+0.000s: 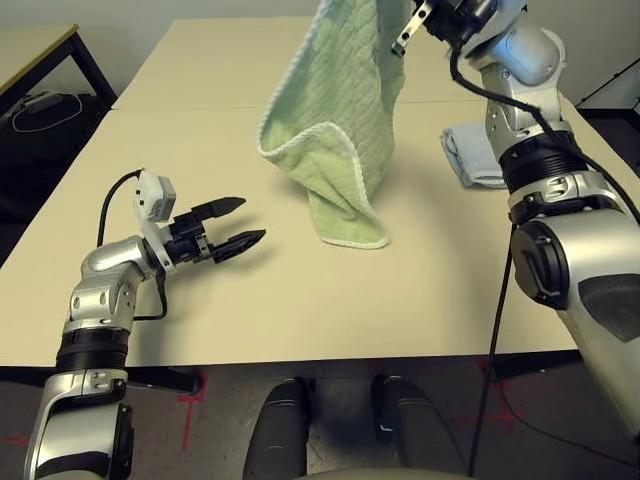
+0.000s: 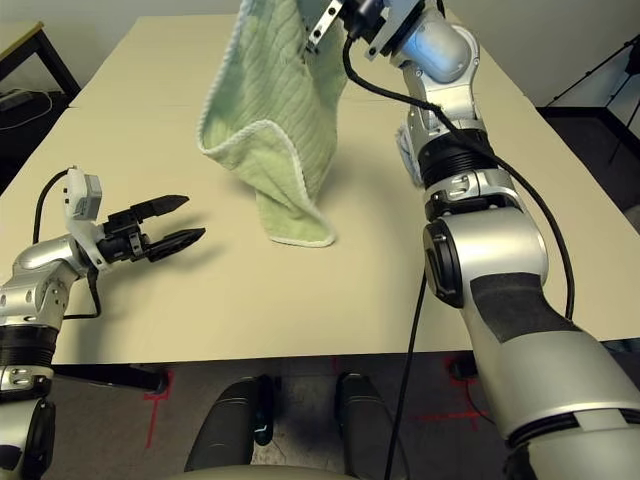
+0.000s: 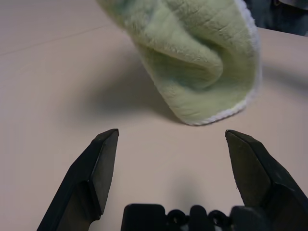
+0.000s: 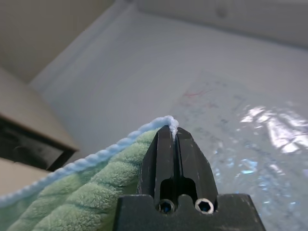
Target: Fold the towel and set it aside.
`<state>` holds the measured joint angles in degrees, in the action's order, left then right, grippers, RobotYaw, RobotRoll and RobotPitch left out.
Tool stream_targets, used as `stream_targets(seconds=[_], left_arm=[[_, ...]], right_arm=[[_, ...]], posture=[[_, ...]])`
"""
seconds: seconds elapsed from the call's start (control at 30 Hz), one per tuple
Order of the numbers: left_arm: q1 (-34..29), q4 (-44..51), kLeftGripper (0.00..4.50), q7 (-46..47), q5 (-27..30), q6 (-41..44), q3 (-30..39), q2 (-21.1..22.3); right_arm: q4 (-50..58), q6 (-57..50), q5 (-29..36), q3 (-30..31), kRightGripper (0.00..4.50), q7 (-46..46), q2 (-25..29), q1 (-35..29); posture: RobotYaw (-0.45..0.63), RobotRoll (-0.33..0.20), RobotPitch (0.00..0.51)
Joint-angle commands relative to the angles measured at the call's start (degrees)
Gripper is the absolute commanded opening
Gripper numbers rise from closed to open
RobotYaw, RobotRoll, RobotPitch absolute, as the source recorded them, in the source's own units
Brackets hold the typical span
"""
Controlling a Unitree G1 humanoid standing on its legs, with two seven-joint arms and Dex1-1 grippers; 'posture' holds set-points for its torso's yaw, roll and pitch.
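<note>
The light green towel (image 1: pixel 340 120) with white edging hangs in the air over the middle of the table, its lowest corner just above the tabletop. High at the back, my right gripper (image 1: pixel 412 28) is shut on the towel's top corner; in the right wrist view its fingertips (image 4: pixel 173 137) pinch the white edging. My left gripper (image 1: pixel 240 224) hovers low over the table's left side, open and empty, pointing toward the towel. In the left wrist view the towel's bottom fold (image 3: pixel 202 72) lies ahead of the spread fingers (image 3: pixel 94 168).
A folded pale blue towel (image 1: pixel 472 155) lies on the table at the right, beside my right arm. The beige table (image 1: pixel 300 300) has bare surface in front of the hanging towel. A dark bag (image 1: pixel 40 120) sits on the floor at far left.
</note>
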<state>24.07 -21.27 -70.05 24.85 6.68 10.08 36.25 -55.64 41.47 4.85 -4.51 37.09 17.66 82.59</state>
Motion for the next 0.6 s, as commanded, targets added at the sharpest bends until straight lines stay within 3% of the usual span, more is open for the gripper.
stream_targets(seconds=[0.03, 0.23, 0.6], left_arm=[[-0.76, 0.62, 4.5, 0.32, -0.14, 0.59, -0.74, -0.39], [-1.14, 1.92, 4.5, 0.97, 0.07, 1.32, -0.96, -0.99], [-1.65, 3.06, 4.5, 1.61, -0.05, 2.32, -1.02, -1.53]], right_arm=[[-1.09, 2.76, -0.39, -1.24, 0.02, -3.13, 1.44, 3.43], [-4.39, 3.79, -3.64, 1.2, 0.02, -3.19, 2.04, 2.99], [-6.17, 5.92, -1.4, -0.88, 0.02, -3.96, 0.6, 5.32]], posture=[[0.09, 0.0, 0.118], [0.09, 0.0, 0.122], [0.11, 0.0, 0.126]])
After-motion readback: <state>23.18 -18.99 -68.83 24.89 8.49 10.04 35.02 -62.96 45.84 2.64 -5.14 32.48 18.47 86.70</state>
